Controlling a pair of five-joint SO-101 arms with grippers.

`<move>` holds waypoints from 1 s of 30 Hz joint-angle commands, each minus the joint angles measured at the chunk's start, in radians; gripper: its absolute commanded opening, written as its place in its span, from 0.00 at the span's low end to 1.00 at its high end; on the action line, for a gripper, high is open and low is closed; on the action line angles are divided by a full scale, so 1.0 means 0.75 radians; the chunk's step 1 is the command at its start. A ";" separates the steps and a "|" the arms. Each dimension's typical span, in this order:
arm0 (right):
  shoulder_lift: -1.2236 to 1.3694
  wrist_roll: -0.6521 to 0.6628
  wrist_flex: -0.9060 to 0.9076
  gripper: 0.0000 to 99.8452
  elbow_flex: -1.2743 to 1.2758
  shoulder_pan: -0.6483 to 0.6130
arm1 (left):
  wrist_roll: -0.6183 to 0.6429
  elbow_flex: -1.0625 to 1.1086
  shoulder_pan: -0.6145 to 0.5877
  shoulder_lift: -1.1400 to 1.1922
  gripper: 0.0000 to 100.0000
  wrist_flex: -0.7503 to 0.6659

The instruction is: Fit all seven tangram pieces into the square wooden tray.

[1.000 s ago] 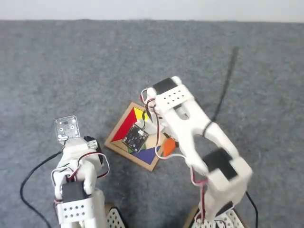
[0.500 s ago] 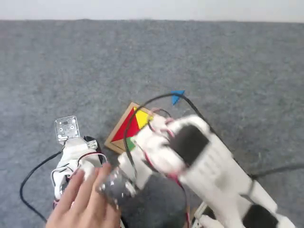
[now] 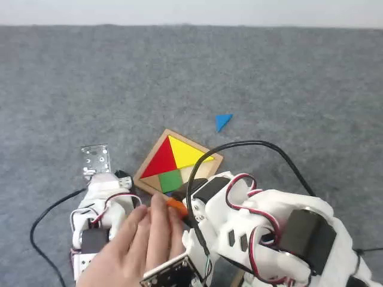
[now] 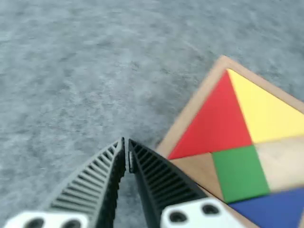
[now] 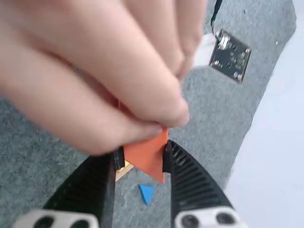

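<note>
Your right gripper point(image 5: 143, 151): ribbed black fingers pinch a flat orange piece point(image 5: 148, 160), with a person's hand point(image 5: 95, 71) also gripping it. Your left gripper point(image 4: 127, 142): fingers closed on nothing, over grey carpet point(image 3: 90, 78), just beside the wooden tray point(image 4: 192, 111). The tray lies diamond-wise and holds a red triangle point(image 4: 213, 123), a yellow triangle point(image 4: 263, 111) and a green square point(image 4: 240, 173).

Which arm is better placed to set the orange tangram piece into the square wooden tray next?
Right, probably. The right gripper is shut on the orange tangram piece, which a person's hand also touches, near the square wooden tray. The left gripper is shut and empty beside the tray.
</note>
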 commanded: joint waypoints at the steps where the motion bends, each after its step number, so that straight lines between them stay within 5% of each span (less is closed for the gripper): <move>1: -0.069 -0.018 0.038 0.01 -0.094 -0.024 | 0.000 -0.011 0.045 -0.010 0.01 0.012; 13: -0.148 -0.262 0.044 0.01 -0.088 0.463 | 0.000 -0.011 0.053 -0.012 0.01 0.012; 17: -0.189 -0.319 0.038 0.01 0.123 0.768 | 0.000 -0.011 0.055 -0.012 0.01 0.012; 22: -0.414 -0.319 0.038 0.01 0.336 0.948 | 0.000 -0.011 0.068 -0.012 0.01 0.014; 26: -0.635 -0.325 0.050 0.01 0.366 1.018 | 0.000 -0.011 0.301 -0.016 0.01 0.014; 30: -0.662 -0.378 0.038 0.01 0.536 1.263 | 0.000 -0.011 0.559 -0.027 0.01 0.014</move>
